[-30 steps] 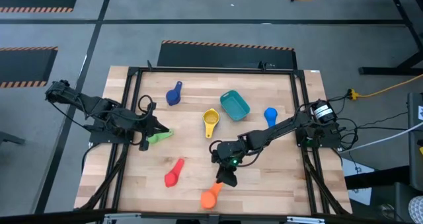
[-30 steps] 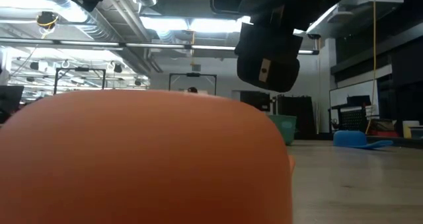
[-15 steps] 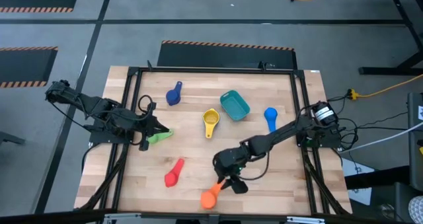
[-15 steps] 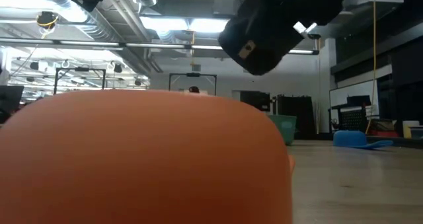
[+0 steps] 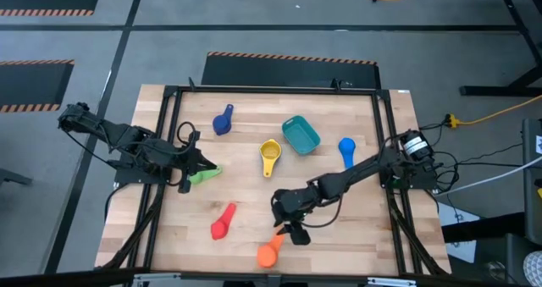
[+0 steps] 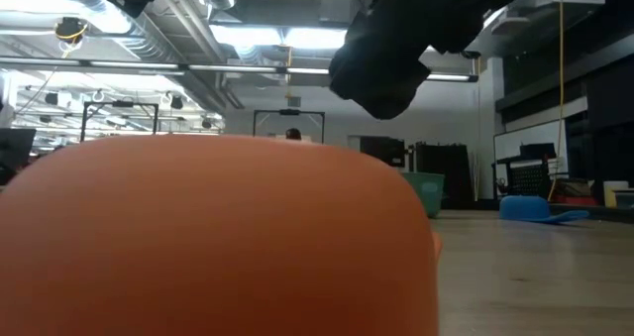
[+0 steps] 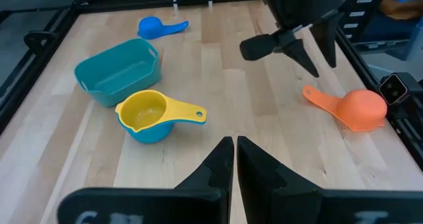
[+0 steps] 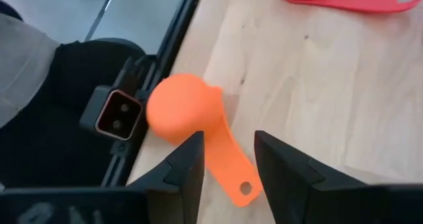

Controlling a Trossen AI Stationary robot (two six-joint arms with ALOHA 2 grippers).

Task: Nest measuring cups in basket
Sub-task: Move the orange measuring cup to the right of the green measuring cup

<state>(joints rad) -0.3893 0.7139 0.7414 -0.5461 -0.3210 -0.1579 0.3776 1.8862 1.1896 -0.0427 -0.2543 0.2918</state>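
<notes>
An orange measuring cup (image 8: 184, 110) lies mouth down near the table's front edge, resting on its rim. Its flat handle (image 8: 232, 171) points toward my right gripper (image 8: 228, 137). That gripper hovers open just above it, one finger on each side of the handle and clear of it. The orange bowl fills the low view (image 6: 218, 247). My left gripper (image 7: 234, 151) is shut and empty at the table's left, above a green cup (image 5: 203, 175). The teal basket (image 5: 301, 135) stands at the far middle with nothing in it. A yellow cup (image 7: 142, 112) sits in a light blue one beside it.
A dark blue cup (image 5: 223, 119) lies at the far left. A blue cup (image 5: 346, 149) lies right of the basket, and a red cup (image 5: 223, 223) lies near the front left. A black frame rail (image 8: 158, 72) runs along the table's edge next to the orange cup.
My right gripper has rolled about its own axis while staying over the orange cup's handle. Its fingers have stayed equally far apart. The cups have not moved.
</notes>
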